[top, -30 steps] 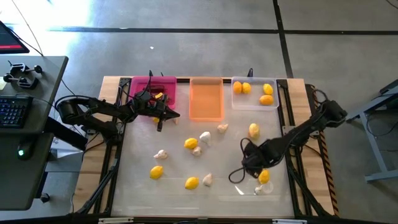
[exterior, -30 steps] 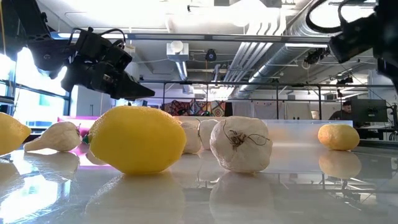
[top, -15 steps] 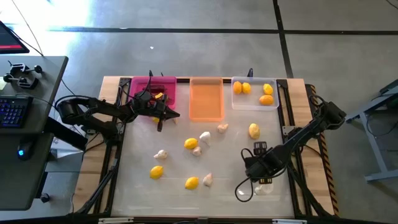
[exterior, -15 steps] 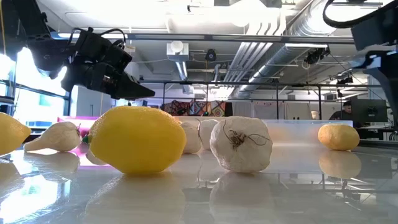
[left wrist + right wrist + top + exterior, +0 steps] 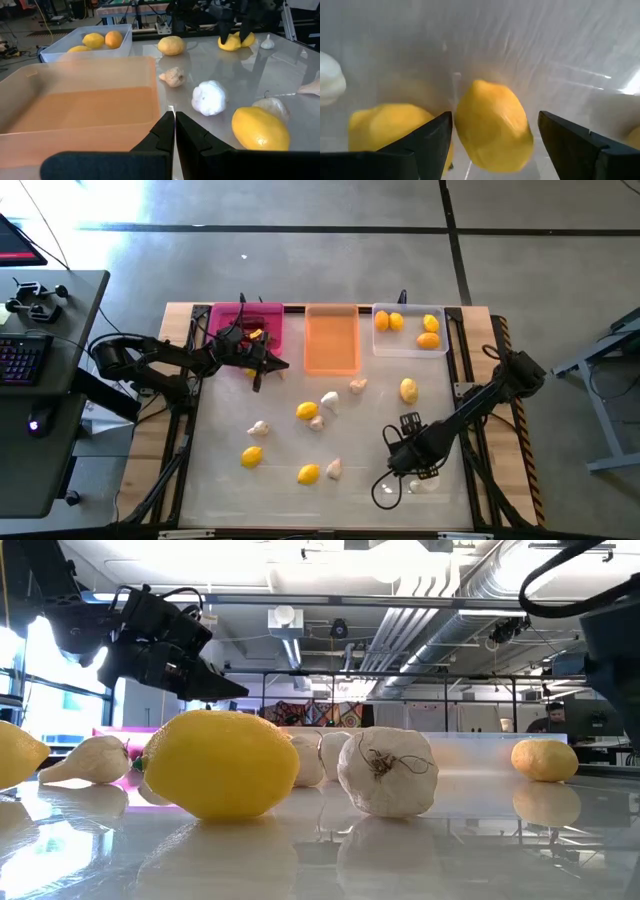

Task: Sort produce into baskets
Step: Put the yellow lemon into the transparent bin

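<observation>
Right gripper (image 5: pixel 490 137) spread wide over a lemon (image 5: pixel 492 125) near the table's front right, straddling it, nothing gripped. Risk: round fruit squirts out if jaws close off-centre. Left gripper (image 5: pixel 174 131) pinched shut, empty, by the orange basket (image 5: pixel 75 107).
</observation>
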Controlling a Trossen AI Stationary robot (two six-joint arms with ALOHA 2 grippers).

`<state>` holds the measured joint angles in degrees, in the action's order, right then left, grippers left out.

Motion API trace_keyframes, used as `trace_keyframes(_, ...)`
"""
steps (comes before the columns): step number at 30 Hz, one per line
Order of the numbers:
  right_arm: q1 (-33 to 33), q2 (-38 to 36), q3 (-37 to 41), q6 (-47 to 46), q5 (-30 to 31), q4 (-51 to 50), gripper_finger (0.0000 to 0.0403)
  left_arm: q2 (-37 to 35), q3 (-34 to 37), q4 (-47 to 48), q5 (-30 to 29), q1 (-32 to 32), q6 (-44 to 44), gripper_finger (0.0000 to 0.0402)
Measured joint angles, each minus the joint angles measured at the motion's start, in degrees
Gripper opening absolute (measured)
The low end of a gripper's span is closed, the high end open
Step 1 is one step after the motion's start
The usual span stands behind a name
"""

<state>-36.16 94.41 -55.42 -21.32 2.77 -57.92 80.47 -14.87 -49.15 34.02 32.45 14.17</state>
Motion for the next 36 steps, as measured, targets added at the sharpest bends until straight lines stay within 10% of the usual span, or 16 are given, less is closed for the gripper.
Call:
trace_keyframes(12,2.6,0.0,-2.3,-12.4,0.3,-0.4,0.0118,0.0,0.0,0.0,-0.2,0.0,0.0,0.0003)
trace_keyframes(18,10.3,-4.9,-7.3,-11.3,8.6,-1.7,0.0116,0.0,0.0,0.0,-0.2,0.0,-0.4,0.0003)
trace_keyframes(29,48.9,-18.1,-8.1,-16.6,20.1,-7.5,0.0127,0.0,0.0,-1.2,-0.2,0.0,0.0,0.0003)
trace_keyframes(36,73.1,-15.2,-8.1,-7.1,12.6,4.0,0.0124,0.0,0.0,-1.2,-0.2,0.0,-0.5,0.0003)
